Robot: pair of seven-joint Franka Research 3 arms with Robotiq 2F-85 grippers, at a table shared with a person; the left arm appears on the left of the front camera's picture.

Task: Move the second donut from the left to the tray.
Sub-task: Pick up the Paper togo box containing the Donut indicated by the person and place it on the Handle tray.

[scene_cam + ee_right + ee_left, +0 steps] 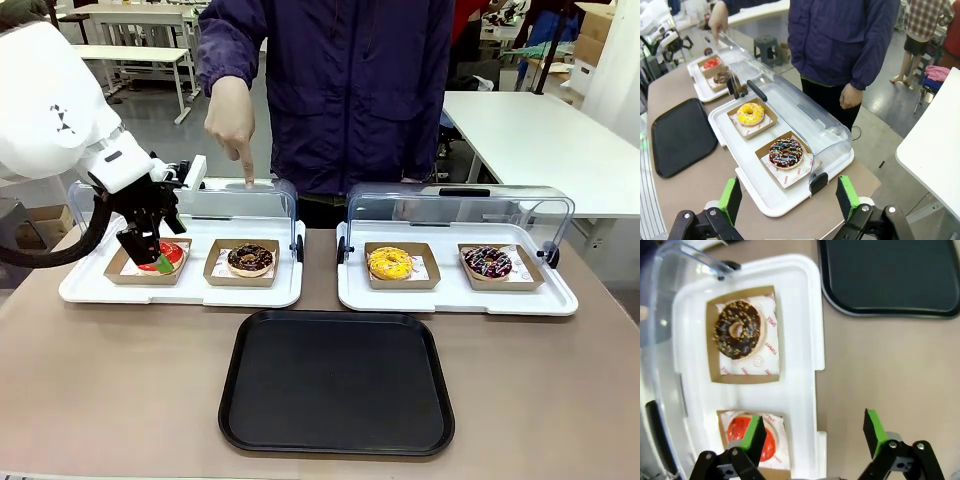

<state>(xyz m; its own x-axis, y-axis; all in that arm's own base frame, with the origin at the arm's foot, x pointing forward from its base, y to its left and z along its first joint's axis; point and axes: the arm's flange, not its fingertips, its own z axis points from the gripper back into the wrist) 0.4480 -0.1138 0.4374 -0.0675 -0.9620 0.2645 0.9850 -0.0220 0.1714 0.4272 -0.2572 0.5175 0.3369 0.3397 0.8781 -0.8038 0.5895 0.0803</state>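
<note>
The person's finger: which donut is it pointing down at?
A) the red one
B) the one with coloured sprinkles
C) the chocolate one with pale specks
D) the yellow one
C: the hand points straight down onto the clear lid just behind the chocolate donut, second from the left.

the round chocolate-glazed ring donut is dark brown with light specks. the flat rectangular tray is plain black.

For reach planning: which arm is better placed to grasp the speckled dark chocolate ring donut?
Left. The open left gripper hangs at the red donut beside the dark chocolate ring donut; the right gripper is by the other white tray.
</note>
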